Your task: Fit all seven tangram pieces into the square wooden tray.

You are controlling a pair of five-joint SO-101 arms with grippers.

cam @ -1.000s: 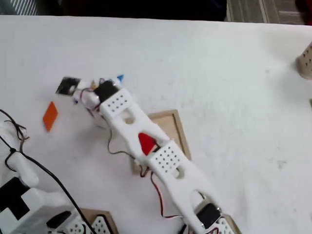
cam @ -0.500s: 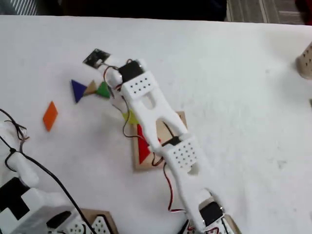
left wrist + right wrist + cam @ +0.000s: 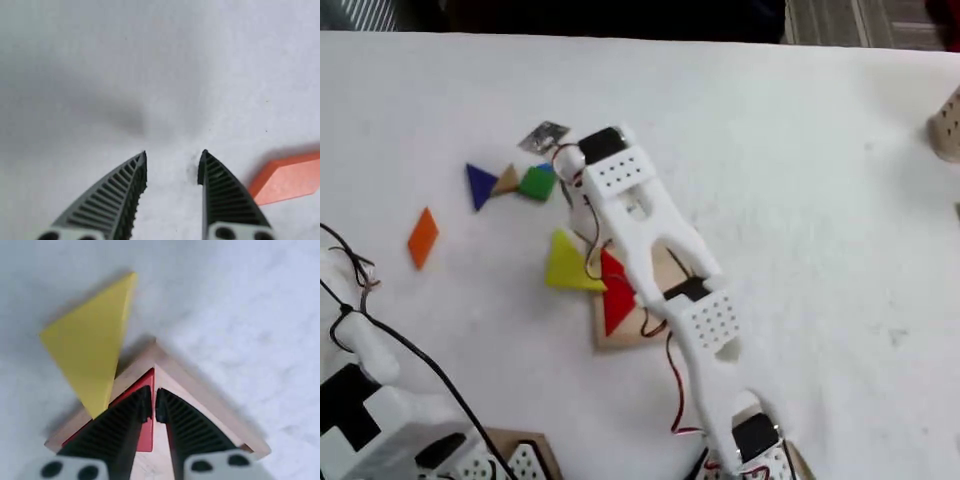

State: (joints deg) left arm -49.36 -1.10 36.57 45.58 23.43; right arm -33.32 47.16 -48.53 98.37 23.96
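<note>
The right gripper point(image 3: 151, 402) is hanging closed and empty over the square wooden tray point(image 3: 200, 385), whose rim and red triangle point(image 3: 142, 382) the large yellow triangle point(image 3: 92, 340) is overlapping by one tip; pushing sideways is probably risking wedging it there, while the left gripper point(image 3: 172, 160) is sitting open

The left pincer point(image 3: 174, 156) hung over the white table point(image 3: 150, 60). Its two dark fingers point(image 3: 122, 195) had little ridges on the inside. The tips were apart, and there was only bare table in the gap between them. An orange piece point(image 3: 287, 177) lay flat on the table just beside one finger, partly hidden behind it. A soft grey shadow point(image 3: 125, 117) sat on the table past the fingertips.
</note>
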